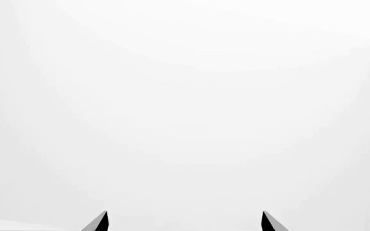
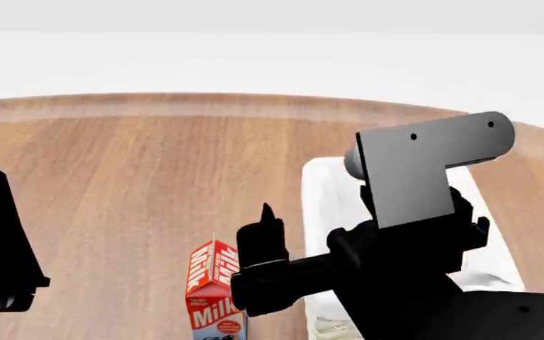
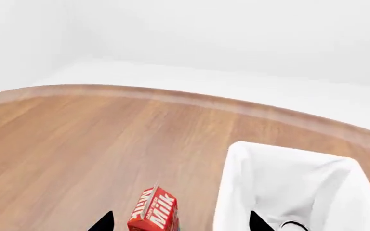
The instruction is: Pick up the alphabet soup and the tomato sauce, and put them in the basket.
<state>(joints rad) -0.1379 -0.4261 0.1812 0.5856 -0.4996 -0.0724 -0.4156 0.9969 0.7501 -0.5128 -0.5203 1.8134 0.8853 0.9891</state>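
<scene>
The right arm reaches out over the wooden desk [image 2: 139,177], its grey bracket and black wrist blocking much of the basket [image 2: 324,191] from the head view. The basket stands on the right part of the desk, its white cloth liner showing around the arm. In the right wrist view the basket [image 3: 288,173] is seen from above, open, with the liner folded over its rim; a small dark curved edge shows at the very bottom of that picture, inside the liner, too cut off for me to say what it is.

Just to the left of the basket stands a red milk carton [image 2: 215,294], upright, with white lettering; the right wrist view shows it too [image 3: 156,211], beside the basket's wall and apart from it.

The right gripper [image 3: 179,224] hangs above the gap between carton and basket. Only two dark fingertips show at the edge of its wrist view, set well apart with nothing between them, so its jaws stand apart.

The left gripper [image 1: 185,222] faces plain white; its two dark fingertips are also spread wide, holding nothing. In the head view one black finger of it rises at the far left.

Neither the alphabet soup nor the tomato sauce can be made out in any view.
</scene>
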